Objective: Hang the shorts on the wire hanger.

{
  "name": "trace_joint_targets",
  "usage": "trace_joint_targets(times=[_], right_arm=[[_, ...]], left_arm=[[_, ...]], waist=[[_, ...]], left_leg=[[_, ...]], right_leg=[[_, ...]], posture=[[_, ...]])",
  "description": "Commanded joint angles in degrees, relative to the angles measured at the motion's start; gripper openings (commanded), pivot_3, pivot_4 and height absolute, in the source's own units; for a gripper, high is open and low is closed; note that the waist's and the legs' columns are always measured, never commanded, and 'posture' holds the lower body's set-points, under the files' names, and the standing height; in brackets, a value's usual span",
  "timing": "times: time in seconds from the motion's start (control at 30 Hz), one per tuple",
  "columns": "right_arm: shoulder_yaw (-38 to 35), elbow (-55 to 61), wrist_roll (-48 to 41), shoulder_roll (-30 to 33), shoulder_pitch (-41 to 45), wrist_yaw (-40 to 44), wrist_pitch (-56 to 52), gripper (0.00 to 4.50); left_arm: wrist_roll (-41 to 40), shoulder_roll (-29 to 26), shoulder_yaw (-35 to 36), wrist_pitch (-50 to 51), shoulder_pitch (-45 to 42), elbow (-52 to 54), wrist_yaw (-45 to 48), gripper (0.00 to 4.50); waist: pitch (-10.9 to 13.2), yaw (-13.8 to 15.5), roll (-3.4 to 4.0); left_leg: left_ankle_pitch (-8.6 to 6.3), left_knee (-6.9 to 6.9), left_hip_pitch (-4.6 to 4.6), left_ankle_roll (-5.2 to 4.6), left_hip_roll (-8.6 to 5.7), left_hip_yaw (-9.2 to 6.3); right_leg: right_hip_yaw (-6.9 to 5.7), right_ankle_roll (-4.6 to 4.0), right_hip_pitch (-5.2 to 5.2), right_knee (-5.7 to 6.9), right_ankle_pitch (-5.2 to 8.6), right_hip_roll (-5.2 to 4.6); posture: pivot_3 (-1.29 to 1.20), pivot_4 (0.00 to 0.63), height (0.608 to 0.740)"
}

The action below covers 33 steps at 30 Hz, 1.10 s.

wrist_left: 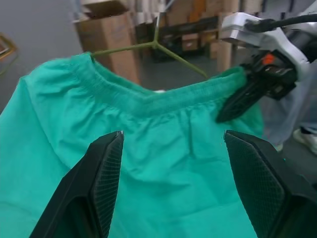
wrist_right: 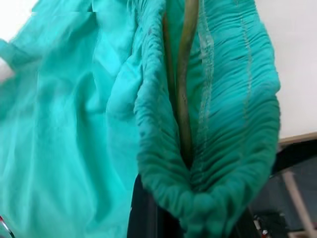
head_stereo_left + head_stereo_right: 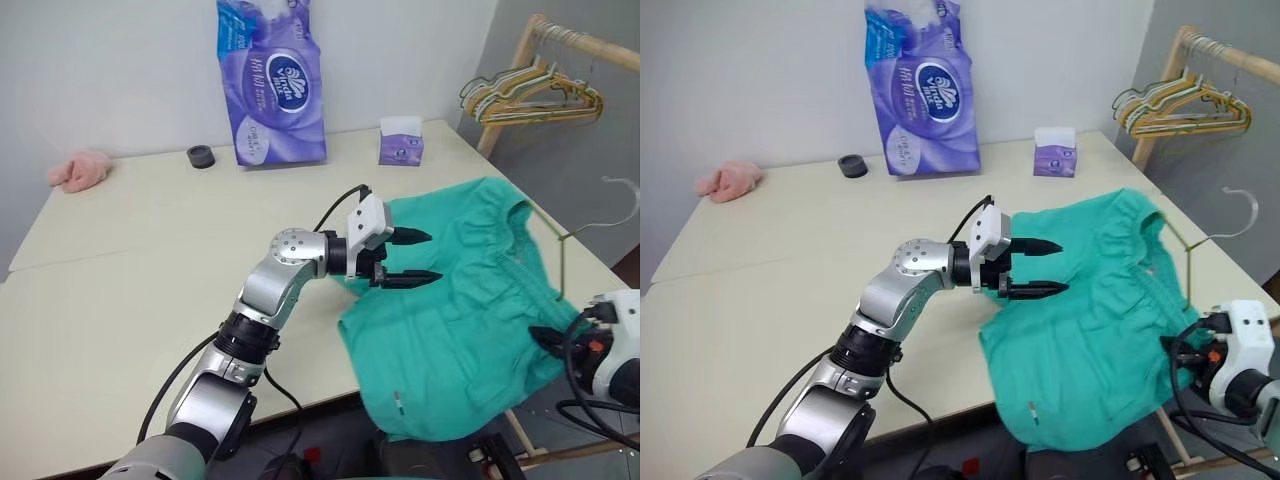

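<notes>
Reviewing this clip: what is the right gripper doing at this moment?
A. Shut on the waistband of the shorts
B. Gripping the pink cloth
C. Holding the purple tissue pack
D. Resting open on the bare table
A: the right gripper is closed on the gathered waistband of the shorts, with the wire hanger running through that waistband; the left gripper is open over the cloth.

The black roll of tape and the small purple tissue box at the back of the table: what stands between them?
The big purple tissue pack stands between the black tape roll and the small tissue box, seen in both eye views.
</notes>
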<state>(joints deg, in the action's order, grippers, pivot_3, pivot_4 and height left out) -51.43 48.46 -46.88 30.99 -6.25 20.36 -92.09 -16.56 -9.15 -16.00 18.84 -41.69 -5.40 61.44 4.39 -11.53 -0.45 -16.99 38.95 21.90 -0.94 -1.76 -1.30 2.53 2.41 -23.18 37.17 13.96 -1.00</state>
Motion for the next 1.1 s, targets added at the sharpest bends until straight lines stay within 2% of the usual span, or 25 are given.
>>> trace_joint_targets(times=[0.03,0.17,0.23,0.37,0.53,0.7,0.9,1.1], right_arm=[[-10.01,-6.1,-7.19,7.87,2.71,-9.46,-0.41,0.0],[-14.08,-18.28,-16.99,18.79,6.21,-20.62,-0.41,0.0],[-15.01,-24.84,-21.5,23.37,7.96,-26.48,-0.41,0.0],[-13.91,-39.56,-26.99,32.49,13.29,-36.68,-0.41,0.0],[-9.68,-54.33,-26.46,39.37,21.07,-43.79,-0.41,0.0],[-3.72,-62.25,-20.59,44.13,26.23,-40.5,-0.41,0.0],[11.45,-78.45,-6.9,53.32,31.25,-25.67,9.97,0.0],[21.17,-87.36,1.69,55.75,34.21,-12.72,14.24,0.0]], left_arm=[[-0.7,4.61,-1.31,-1.24,-5.52,-0.05,-0.98,3.42],[2.17,7.62,-2.05,-4.86,-9.6,-4.12,-2.73,3.42],[2.47,8.81,-2.08,-5.75,-11.2,-5.44,-3.18,3.42],[3.89,11.13,-2.39,-9.42,-14.62,-8.45,-3.74,3.42],[5.71,12.45,-3.75,-12.52,-15.31,-9.45,-3.71,3.42],[5.96,13.75,-3.6,-13.23,-15.96,-10.15,-4.44,3.42],[6.03,15.34,-3.17,-14.36,-17.22,-11.77,-5.14,3.42],[5.02,17.05,-3.41,-12.97,-17.65,-12.16,-4.45,3.42]], waist=[[0.52,-1.11,0.27],[1.08,-4.06,0.43],[1.55,-5.74,0.38],[2.5,-8.43,0.37],[3.37,-10.6,0.17],[4.13,-10.83,0.31],[4.83,-10.75,0.41],[5.26,-10.67,0.38]], left_leg=[[-0.03,0.04,0.02,-0.05,-0.04,0.02],[-0.28,0.05,0.01,-0.63,-0.68,0.43],[-0.45,0.06,-0.35,-0.88,-0.67,0.49],[-0.55,-0.02,-0.63,-1.03,-0.69,0.96],[-0.77,-0.19,-0.99,-1.35,-0.66,1.6],[-0.77,-0.17,-1.04,-1.35,-0.68,1.81],[-0.79,-0.19,-1.12,-1.32,-0.7,2.02],[-0.88,-0.18,-1.14,-1.39,-0.71,2.28]], right_leg=[[0.01,0.02,0.04,-0.02,0.02,0.0],[0.34,0.56,0.32,-0.15,0.31,-0.29],[0.5,0.76,0.79,-0.3,0.47,-0.29],[1.04,1.08,0.91,-0.35,0.78,-0.27],[1.65,1.28,0.97,-0.35,0.94,-0.21],[1.86,1.49,0.95,-0.37,0.89,-0.23],[2.13,1.65,0.92,-0.39,0.85,-0.23],[2.45,1.79,0.88,-0.4,0.82,-0.23]], posture=[[-0.5,0.136,0.74],[-0.52,0.153,0.74],[-0.52,0.159,0.74],[-0.51,0.166,0.74],[-0.49,0.176,0.74],[-0.48,0.182,0.74],[-0.46,0.19,0.74],[-0.43,0.195,0.74]])
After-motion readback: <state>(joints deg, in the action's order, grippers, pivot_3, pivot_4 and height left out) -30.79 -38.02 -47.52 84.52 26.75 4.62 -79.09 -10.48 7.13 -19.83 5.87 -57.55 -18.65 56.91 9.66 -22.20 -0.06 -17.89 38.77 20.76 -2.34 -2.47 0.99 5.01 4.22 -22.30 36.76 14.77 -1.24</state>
